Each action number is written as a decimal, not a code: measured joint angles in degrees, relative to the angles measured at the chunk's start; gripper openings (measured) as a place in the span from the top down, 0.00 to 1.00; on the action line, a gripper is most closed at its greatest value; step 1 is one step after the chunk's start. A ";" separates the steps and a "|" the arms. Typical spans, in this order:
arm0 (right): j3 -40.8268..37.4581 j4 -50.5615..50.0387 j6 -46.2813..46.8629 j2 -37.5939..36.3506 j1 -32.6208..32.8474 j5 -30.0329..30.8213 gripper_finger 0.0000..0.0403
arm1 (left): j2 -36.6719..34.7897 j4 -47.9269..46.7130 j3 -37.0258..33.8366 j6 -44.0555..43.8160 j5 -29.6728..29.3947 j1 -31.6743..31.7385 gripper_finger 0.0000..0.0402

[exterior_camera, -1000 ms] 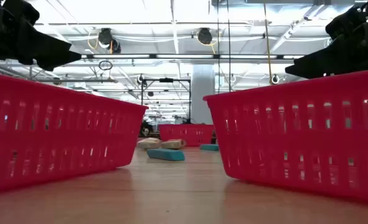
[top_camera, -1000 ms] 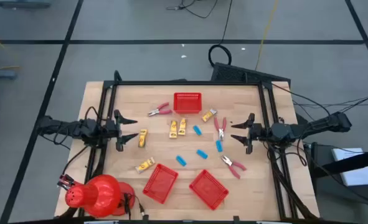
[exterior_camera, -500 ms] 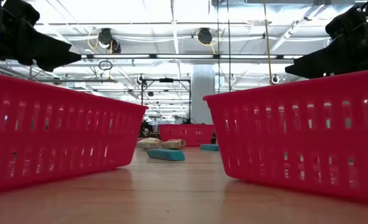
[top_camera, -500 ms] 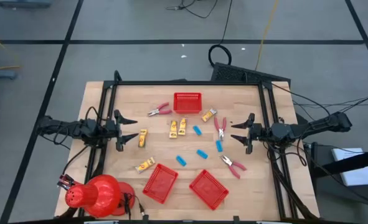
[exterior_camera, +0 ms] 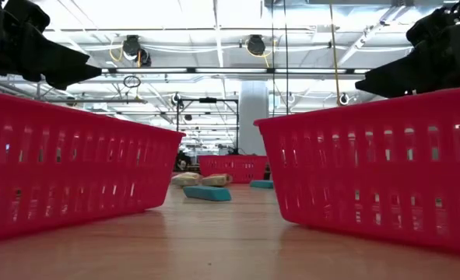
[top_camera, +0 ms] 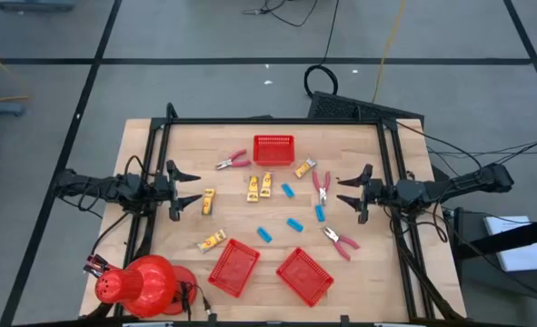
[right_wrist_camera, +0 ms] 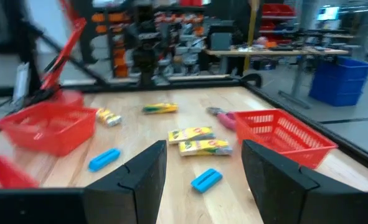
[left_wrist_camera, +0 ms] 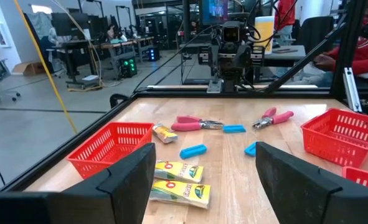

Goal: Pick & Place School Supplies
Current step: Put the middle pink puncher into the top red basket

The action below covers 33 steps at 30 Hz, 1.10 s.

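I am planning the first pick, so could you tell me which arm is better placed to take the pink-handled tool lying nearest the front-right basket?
Probably the right. The right gripper, open, hovers farther back than that pink-handled tool, while the left gripper, also open, waits across the table.

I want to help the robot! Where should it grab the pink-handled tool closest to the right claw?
Probably across the pink-handled metal tool at its middle, coming straight down from above: it lies flat on the table, slim there, with bare wood either side. The open right claw is nearest.
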 joint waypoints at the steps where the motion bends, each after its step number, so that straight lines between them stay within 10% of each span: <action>1: 0.00 0.72 0.41 0.53 -0.13 0.73 0.51 | 0.01 0.00 -0.01 0.00 -0.19 -0.02 0.32; 14: 12.28 1.39 4.16 28.71 -5.52 -4.40 0.51 | -0.01 -0.03 -0.01 1.25 0.22 3.08 0.32; 24: 35.24 -21.91 8.07 54.80 -10.10 -8.25 0.51 | 0.00 -0.63 -0.01 1.36 0.25 5.15 0.32; 33: 44.45 -34.41 9.84 62.78 -15.33 -8.31 0.49 | 0.00 -1.32 0.00 0.30 0.61 5.31 0.32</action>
